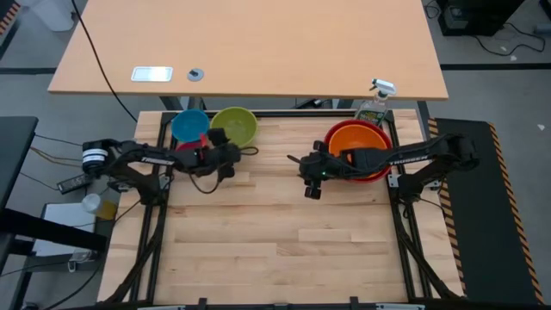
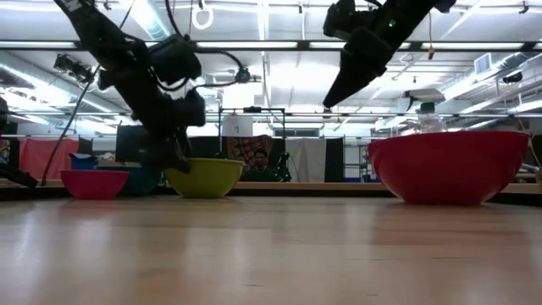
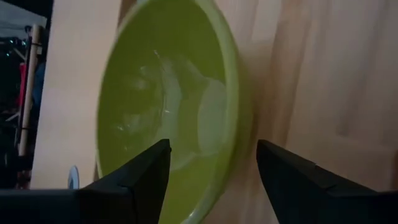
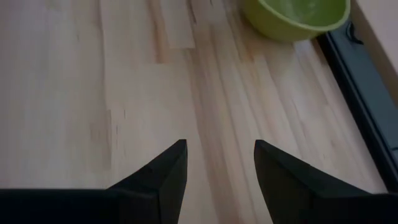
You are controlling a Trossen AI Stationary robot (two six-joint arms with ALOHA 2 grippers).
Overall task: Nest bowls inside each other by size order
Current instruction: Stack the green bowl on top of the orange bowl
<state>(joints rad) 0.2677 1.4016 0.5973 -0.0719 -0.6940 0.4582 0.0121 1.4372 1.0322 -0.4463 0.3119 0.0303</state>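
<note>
The orange bowl point(image 1: 360, 138) sits nested in the red bowl point(image 1: 372, 175) at the far right; only the red one shows in the low view point(image 2: 447, 165). The lime green bowl point(image 1: 237, 123), the blue bowl point(image 1: 188, 125) and the pink bowl point(image 2: 93, 182) stand on the table at the far left. The pink one is mostly hidden under my left arm in the high view. My left gripper point(image 3: 211, 149) is open at the green bowl's near rim point(image 3: 231, 124), with one finger over the inside and one outside. My right gripper point(image 1: 303, 176) is open and empty, raised above the table left of the red bowl.
A clear spray bottle point(image 1: 375, 103) stands just behind the red bowl at the table's far edge. The black frame rail point(image 4: 364, 93) runs along the far edge. The wooden table top point(image 1: 275, 241) is bare in the middle and near part.
</note>
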